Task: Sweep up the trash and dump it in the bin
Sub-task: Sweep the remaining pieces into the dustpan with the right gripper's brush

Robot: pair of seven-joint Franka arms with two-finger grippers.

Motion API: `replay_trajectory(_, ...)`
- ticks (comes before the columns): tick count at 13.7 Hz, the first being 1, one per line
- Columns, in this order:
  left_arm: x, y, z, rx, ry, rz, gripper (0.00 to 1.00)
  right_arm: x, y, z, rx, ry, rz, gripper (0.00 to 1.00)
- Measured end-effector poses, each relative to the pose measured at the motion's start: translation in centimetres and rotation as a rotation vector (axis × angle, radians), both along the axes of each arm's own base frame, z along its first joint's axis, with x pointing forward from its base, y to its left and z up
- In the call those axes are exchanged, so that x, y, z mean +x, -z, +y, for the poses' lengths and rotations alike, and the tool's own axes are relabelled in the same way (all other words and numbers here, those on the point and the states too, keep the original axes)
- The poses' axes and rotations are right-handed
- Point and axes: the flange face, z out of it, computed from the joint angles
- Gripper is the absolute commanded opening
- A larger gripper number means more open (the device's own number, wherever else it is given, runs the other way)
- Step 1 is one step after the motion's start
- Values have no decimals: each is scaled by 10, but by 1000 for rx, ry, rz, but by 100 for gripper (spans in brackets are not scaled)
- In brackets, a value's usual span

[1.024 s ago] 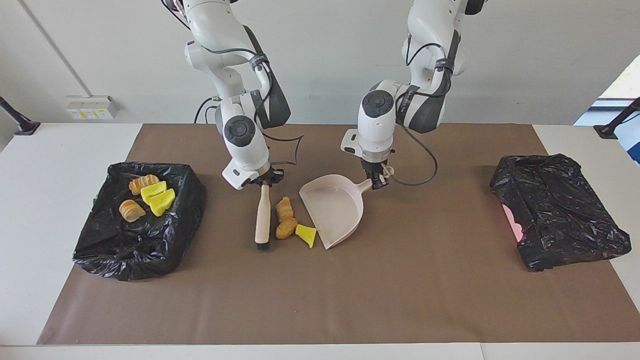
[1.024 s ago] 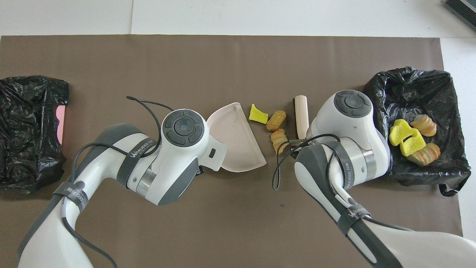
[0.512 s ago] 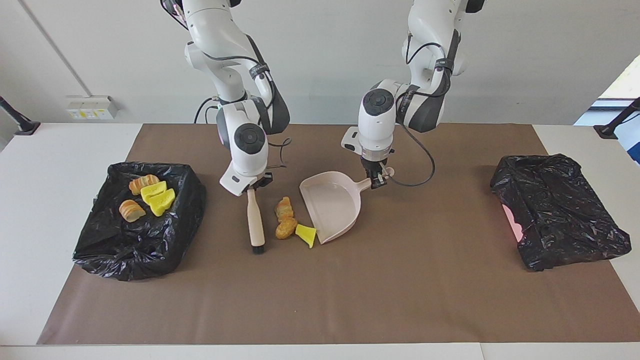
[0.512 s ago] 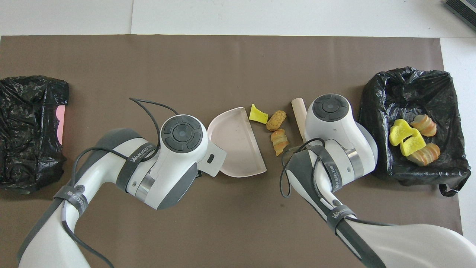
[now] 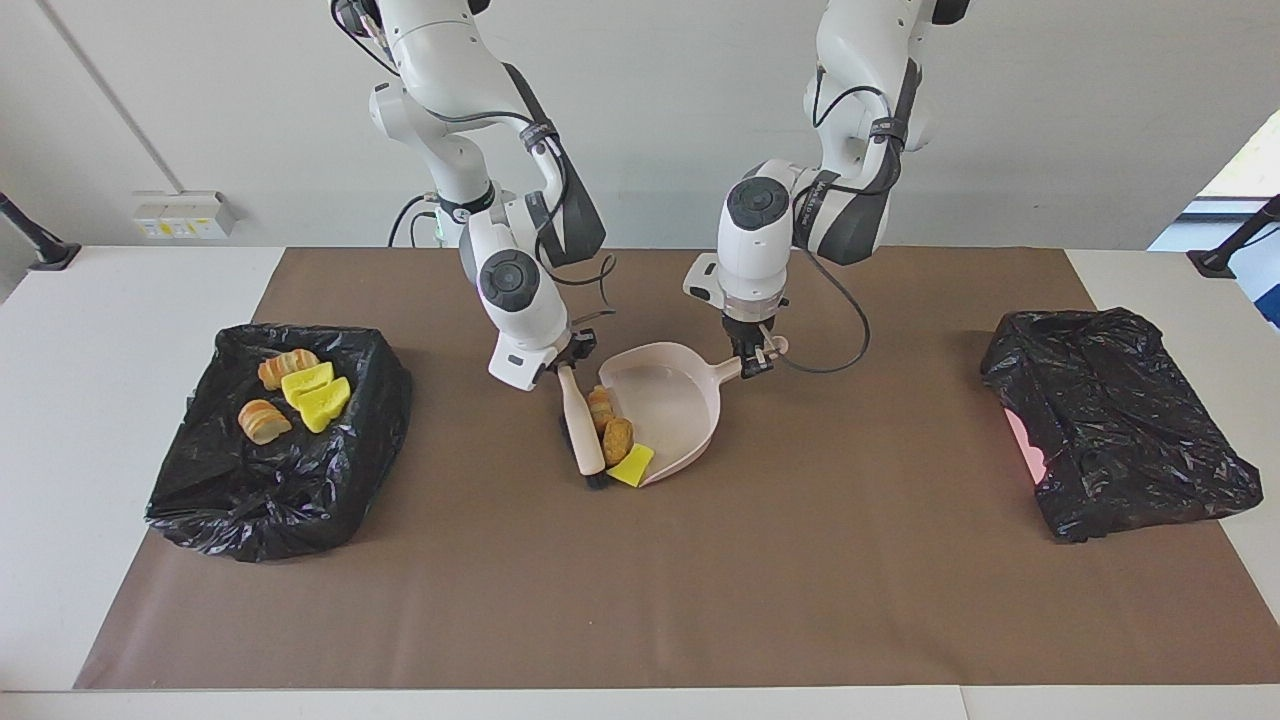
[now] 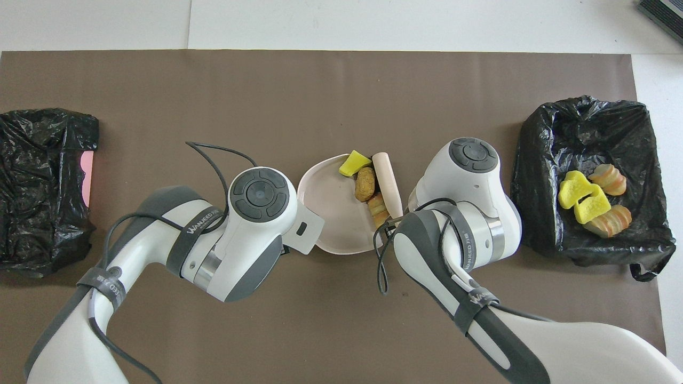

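Counting seven foam chunks (image 5: 617,438): three at the mouth of the pink dustpan (image 5: 672,392), namely one yellow (image 5: 632,466) and two orange-tan, plus four inside the bagged bin (image 5: 285,500), two yellow and two orange-tan. Also one brush (image 5: 582,432), two black bags and two arms.

Placed by the clock on the overhead view: dustpan at centre, bagged bin at 3 o'clock toward the right arm's end, second black bag (image 5: 1110,400) at 9 o'clock toward the left arm's end with a patch of pink showing. Both bags sitting partly over the brown mat (image 5: 700,590) edges and onto the white bench (image 5: 90,420).

Left end effector (image 5: 752,358) clamped tight on the dustpan handle. Right end effector (image 5: 572,352) closed hard around the brush's handle end, brush lying along the dustpan's open edge with the chunks pressed between.

Wide bare mat from 10 to 2 o'clock, and open strips between dustpan and each bag.

Compared with a second ago: brush swung in from the 3 o'clock side, the three chunks pushed off the mat onto the pan's lip, dustpan barely shifted, bin contents unchanged.
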Motion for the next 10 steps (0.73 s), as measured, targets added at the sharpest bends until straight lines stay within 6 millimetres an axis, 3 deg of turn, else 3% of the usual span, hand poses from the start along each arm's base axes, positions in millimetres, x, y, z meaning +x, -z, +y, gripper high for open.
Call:
replay_trajectory(3, 0, 1, 0, -2, 0, -2, 0, -13, -5, 36, 127, 46, 49, 0)
replay_trajectory(5, 0, 1, 0, -2, 1, -3, 0, -14, -14, 47, 159, 51, 45, 0)
replay_trajectory(7, 0, 1, 0, -5, 3, -6, 0, -12, -36, 42, 165, 54, 43, 0)
replay_trajectory(10, 1, 1, 1, -7, 8, -9, 0, -21, -95, 17, 46, 115, 38, 0)
